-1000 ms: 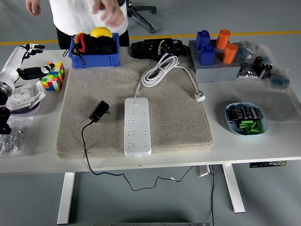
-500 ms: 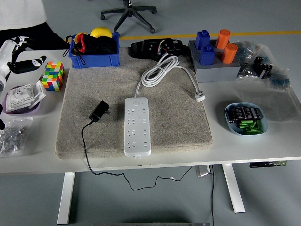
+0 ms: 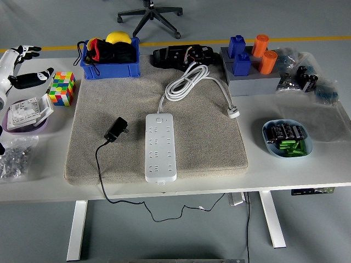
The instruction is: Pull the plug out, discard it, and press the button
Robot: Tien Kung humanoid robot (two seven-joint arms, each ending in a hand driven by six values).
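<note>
The black plug (image 3: 116,129) lies loose on the grey mat (image 3: 109,159), just left of the white power strip (image 3: 160,147) (already out of its socket, so the button looks next). At the left edge, the left hand (image 3: 24,66) hangs spread and empty. The blue bin (image 3: 109,70) at upper left holds dark straps and a yellow ball; the pale bowl (image 3: 269,147) holds batteries.

Single high head view, facing forward and down, most of the white table (image 3: 307,175) in frame
</note>
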